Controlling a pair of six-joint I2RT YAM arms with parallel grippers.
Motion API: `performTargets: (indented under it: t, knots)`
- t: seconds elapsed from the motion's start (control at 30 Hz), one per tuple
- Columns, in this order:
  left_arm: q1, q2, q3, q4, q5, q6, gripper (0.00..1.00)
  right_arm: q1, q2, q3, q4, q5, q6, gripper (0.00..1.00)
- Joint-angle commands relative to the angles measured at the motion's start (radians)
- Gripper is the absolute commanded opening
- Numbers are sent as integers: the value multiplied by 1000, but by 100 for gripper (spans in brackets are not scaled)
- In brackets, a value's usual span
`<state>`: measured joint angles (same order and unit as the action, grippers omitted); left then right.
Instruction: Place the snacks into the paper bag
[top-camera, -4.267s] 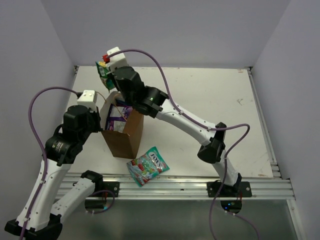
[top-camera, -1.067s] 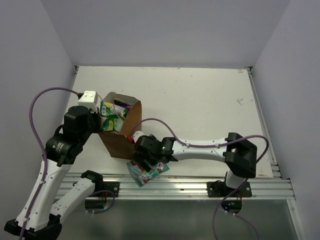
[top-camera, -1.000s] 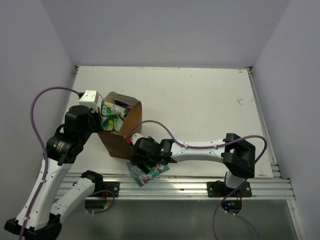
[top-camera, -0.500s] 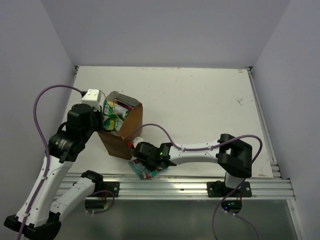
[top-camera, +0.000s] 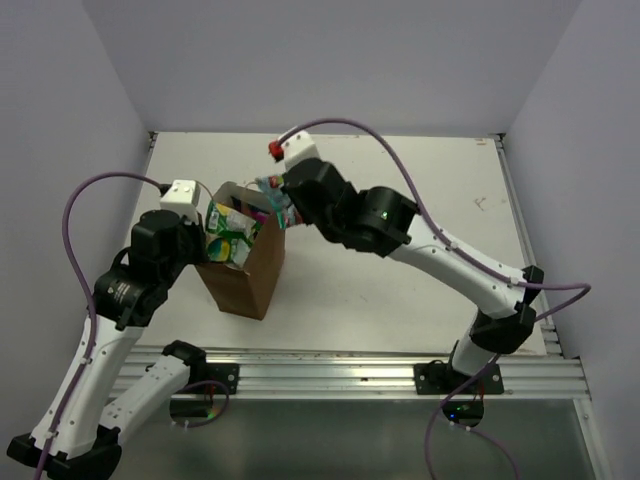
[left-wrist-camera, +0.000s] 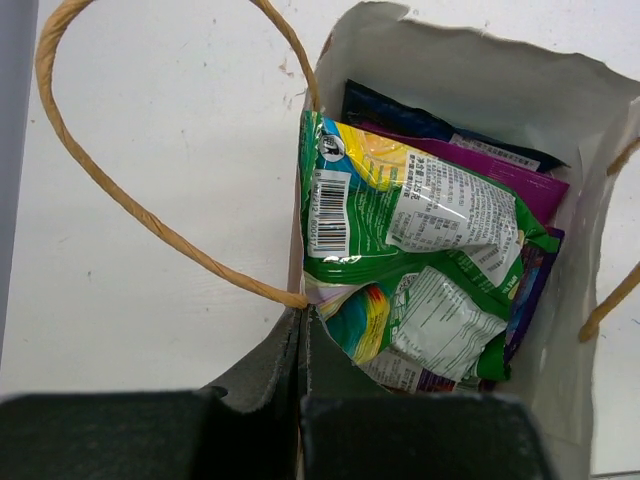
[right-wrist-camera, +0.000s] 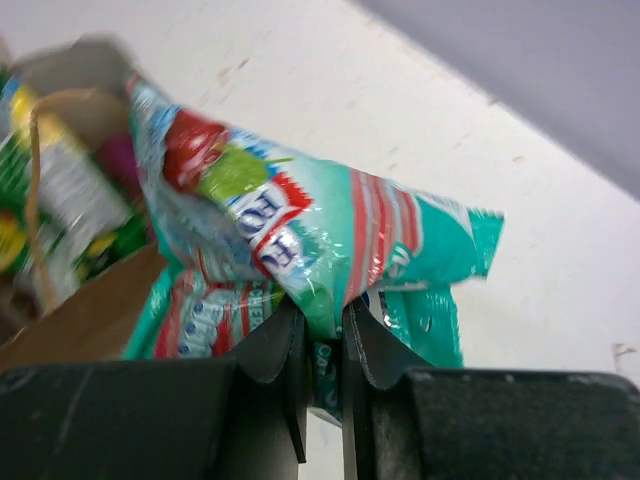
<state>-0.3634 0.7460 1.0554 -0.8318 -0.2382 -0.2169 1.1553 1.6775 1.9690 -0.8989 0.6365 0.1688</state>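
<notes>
Top and wrist views. The bag (top-camera: 247, 283) stands upright on the table (top-camera: 420, 170) with its mouth open. The left gripper (left-wrist-camera: 303, 322) sits at the bag's near-left rim, its jaws pressed fully together on the paper wall (left-wrist-camera: 480, 70) just beside the root of one string handle (left-wrist-camera: 115, 190). Inside the bag a green packet (left-wrist-camera: 420, 250) lies uppermost, its barcode toward the left wall; behind it, toward the bag's far wall, show a purple packet (left-wrist-camera: 515, 175) and a dark packet (left-wrist-camera: 400, 118). The right gripper (right-wrist-camera: 322, 322) hangs at the bag's far-right rim, jaws nearly closed and pinching the gathered middle of a teal packet (right-wrist-camera: 330, 235) with red and pink print. This packet (top-camera: 272, 192) is held off the table, at the edge of the bag's mouth; whether it touches the rim cannot be told.
</notes>
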Motion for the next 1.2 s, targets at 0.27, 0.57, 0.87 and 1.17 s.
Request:
performTargets:
  t: [0.27, 0.57, 0.87, 1.17]
  knots:
    - [-11, -37, 45, 3, 34, -10, 0, -138, 479, 539, 316, -26, -263, 0]
    - [-11, -43, 34, 5, 31, -13, 0, -105, 426, 476, 365, -135, -206, 0]
    - [-11, -22, 22, 25, 43, -13, 0, 9, 361, 510, 351, -120, -261, 0]
    - [-11, -27, 23, 23, 31, -7, 0, 29, 392, 417, 287, -241, -115, 0]
